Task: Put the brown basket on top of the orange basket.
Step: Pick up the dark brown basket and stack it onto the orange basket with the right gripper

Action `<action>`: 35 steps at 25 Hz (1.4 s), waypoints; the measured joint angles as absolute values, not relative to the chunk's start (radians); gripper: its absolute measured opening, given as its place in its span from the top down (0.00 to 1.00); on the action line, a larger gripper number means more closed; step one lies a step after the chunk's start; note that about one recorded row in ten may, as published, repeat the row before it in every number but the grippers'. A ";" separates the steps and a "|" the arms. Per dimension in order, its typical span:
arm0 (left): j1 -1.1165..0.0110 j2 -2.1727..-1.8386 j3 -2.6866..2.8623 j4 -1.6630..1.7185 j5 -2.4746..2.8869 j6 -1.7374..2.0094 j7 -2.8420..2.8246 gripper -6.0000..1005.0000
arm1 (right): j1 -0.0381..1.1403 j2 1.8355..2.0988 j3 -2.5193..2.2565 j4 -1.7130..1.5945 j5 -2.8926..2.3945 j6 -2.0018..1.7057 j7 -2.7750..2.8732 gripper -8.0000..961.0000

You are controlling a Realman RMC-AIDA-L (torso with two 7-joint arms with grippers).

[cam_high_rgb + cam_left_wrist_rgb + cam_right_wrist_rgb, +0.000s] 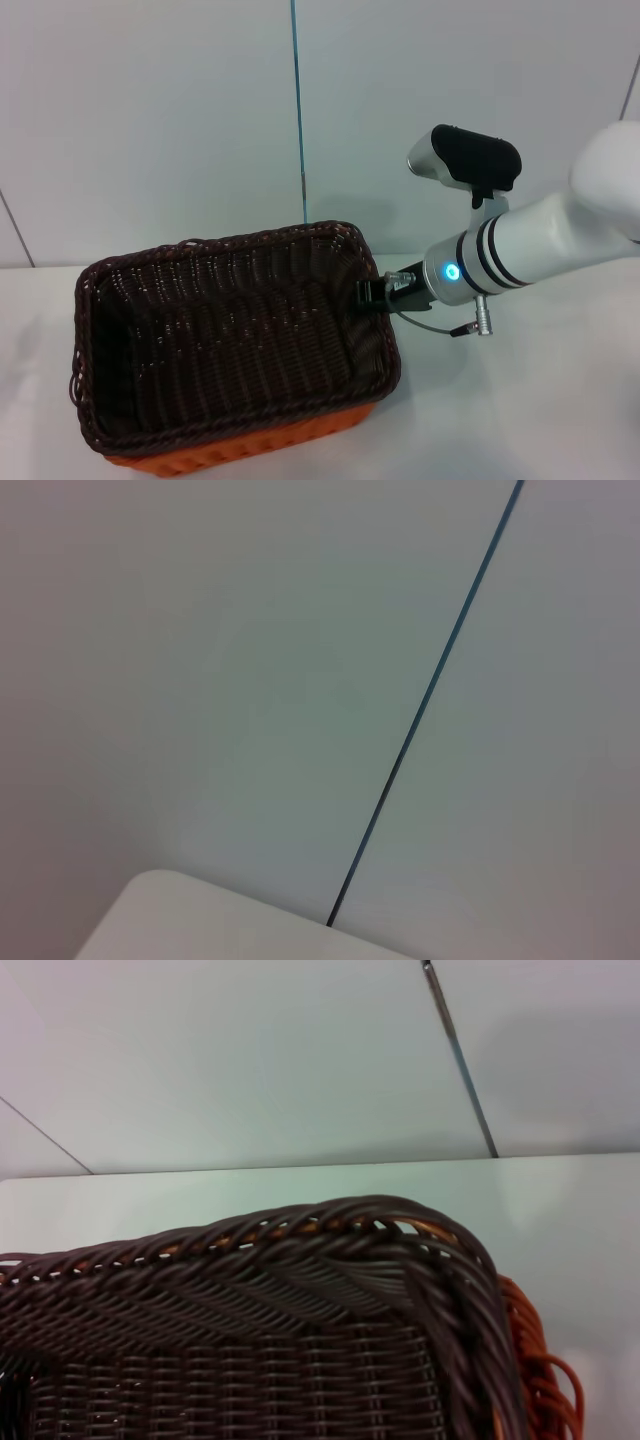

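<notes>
The right end effector (372, 295) is clamped on the right rim of the dark brown woven wicker basket (230, 335), already nested on the bright orange woven wicker basket (250, 450) at the white worktop's (520, 400) near edge, long axis lying left-right

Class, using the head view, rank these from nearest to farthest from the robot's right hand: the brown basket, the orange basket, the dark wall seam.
1. brown basket: its right rim meets the right hand.
2. orange basket: underneath, showing at the front.
3. wall seam: behind, up the wall.

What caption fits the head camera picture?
Brown basket nested in the orange basket, right gripper at its rim.
</notes>
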State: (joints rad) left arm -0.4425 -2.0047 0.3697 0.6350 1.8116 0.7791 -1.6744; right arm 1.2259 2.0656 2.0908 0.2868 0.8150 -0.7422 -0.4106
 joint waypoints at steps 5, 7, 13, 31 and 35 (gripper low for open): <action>-0.438 -2.005 0.369 0.635 1.812 0.779 -1.674 0.14 | 1.223 2.068 2.091 0.287 0.815 -0.735 -0.420 0.86; -0.437 -2.005 0.368 0.635 1.812 0.780 -1.674 0.14 | 1.222 2.069 2.091 0.287 0.815 -0.734 -0.424 0.85; -0.436 -2.005 0.365 0.635 1.812 0.784 -1.673 0.14 | 1.218 2.070 2.091 0.296 0.820 -0.733 -0.443 0.81; -0.434 -2.005 0.362 0.636 1.812 0.787 -1.677 0.14 | 1.193 2.069 2.105 0.360 0.825 -0.764 -0.404 0.51; -0.432 -2.007 0.362 0.635 1.812 0.787 -1.678 0.14 | 1.192 2.068 2.101 0.373 0.821 -0.768 -0.398 0.57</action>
